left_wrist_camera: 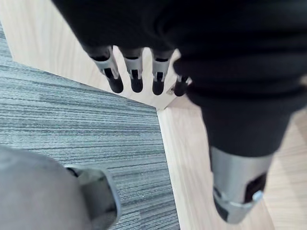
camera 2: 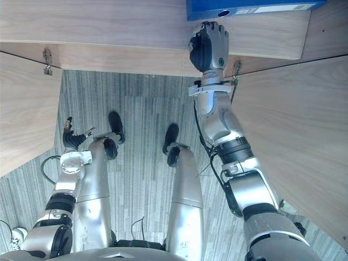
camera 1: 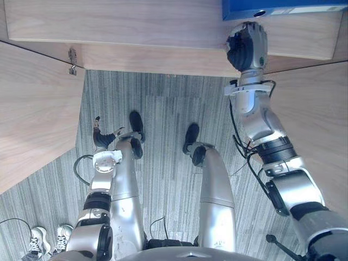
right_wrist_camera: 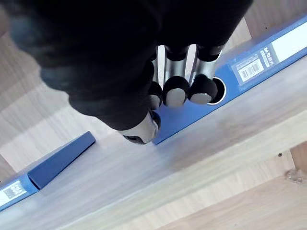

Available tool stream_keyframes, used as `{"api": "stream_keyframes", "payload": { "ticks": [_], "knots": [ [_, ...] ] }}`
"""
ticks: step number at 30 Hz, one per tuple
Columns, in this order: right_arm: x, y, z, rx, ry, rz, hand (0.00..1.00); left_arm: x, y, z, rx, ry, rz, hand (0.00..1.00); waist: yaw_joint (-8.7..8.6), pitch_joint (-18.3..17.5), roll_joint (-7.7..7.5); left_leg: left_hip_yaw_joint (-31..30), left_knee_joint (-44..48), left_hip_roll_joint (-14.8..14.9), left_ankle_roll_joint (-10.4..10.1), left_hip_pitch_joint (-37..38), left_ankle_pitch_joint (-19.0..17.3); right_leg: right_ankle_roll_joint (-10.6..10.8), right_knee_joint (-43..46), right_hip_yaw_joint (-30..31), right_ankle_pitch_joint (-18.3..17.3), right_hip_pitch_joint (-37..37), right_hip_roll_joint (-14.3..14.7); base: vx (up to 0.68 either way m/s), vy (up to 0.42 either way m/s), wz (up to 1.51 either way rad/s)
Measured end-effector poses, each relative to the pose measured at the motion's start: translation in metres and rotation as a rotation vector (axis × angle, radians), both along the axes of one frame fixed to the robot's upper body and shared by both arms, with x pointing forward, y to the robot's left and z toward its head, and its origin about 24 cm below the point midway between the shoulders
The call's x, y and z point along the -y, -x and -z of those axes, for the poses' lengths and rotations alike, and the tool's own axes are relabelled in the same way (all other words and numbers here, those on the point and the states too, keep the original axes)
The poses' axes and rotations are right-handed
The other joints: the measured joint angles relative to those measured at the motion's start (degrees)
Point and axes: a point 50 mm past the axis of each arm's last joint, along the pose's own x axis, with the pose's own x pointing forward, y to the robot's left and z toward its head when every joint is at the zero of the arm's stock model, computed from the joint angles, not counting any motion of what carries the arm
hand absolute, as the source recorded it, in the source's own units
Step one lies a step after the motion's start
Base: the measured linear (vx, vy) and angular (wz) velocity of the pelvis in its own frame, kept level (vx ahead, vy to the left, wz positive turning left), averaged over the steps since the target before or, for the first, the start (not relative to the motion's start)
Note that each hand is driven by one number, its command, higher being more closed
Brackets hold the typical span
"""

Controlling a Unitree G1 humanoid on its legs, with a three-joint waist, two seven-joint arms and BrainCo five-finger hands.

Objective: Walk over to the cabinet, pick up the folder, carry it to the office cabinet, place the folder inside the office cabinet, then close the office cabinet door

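Observation:
A blue folder (camera 1: 283, 6) lies flat on the wooden cabinet shelf (camera 1: 136, 24), its spine with a round finger hole and a white label facing me. My right hand (camera 1: 247, 46) is raised to that spine. In the right wrist view its fingers (right_wrist_camera: 175, 91) are curled closed with their tips in front of the folder (right_wrist_camera: 268, 52) beside the hole, and the thumb sits at the spine's lower edge. My left hand (camera 1: 103, 138) hangs low by my side with its relaxed fingers (left_wrist_camera: 135, 72) straight and nothing in them.
The cabinet's wooden doors stand open on both sides, the left door (camera 1: 32, 119) and the right door (camera 1: 315, 125), with a hinge (camera 1: 72, 61) at the left. A second blue folder (right_wrist_camera: 57, 163) lies on the same shelf. A person's shoes (camera 1: 41, 239) stand on the grey carpet.

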Motion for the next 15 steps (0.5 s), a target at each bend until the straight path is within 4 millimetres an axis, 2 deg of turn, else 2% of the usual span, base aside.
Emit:
{"api": "stream_keyframes", "payload": {
  "ticks": [2, 6, 9, 15],
  "knots": [
    [0.006, -0.003, -0.003, -0.006, 0.003, 0.021, 1.0, 0.0, 0.0, -0.001, 0.009, -0.001, 0.001, 0.0, -0.01, 0.0, 0.0, -0.1, 0.0, -0.1, 0.0, -0.3, 0.0, 0.0, 0.0, -0.2, 0.0, -0.2, -0.1, 0.01, -0.002, 0.02],
    [0.019, -0.01, -0.021, -0.003, -0.012, 0.056, 1.0, -0.005, -0.002, -0.009, 0.046, -0.008, -0.004, 0.0, -0.13, 0.0, 0.0, -0.4, 0.0, -0.3, 0.7, -2.2, 0.6, -0.1, 0.3, -0.5, 0.0, -2.0, -0.4, 0.01, 0.001, 0.03],
    [0.02, -0.013, -0.026, -0.013, -0.019, 0.051, 1.0, -0.005, -0.002, -0.009, 0.045, -0.003, -0.005, 0.0, -0.18, 0.0, 0.0, -0.4, 0.0, -0.5, 0.7, -2.3, 0.6, -0.2, 0.5, -0.7, 0.0, -2.0, -0.7, 0.02, 0.0, 0.06],
    [0.022, -0.018, -0.056, 0.014, -0.043, 0.047, 1.0, -0.007, -0.004, -0.014, 0.064, 0.01, -0.008, 0.0, -0.23, 0.0, 0.0, -0.4, -0.1, -0.9, 0.6, -3.8, 0.6, -0.1, 0.9, -0.8, -0.2, -3.6, -1.1, 0.01, 0.0, 0.02]
  ]
}}
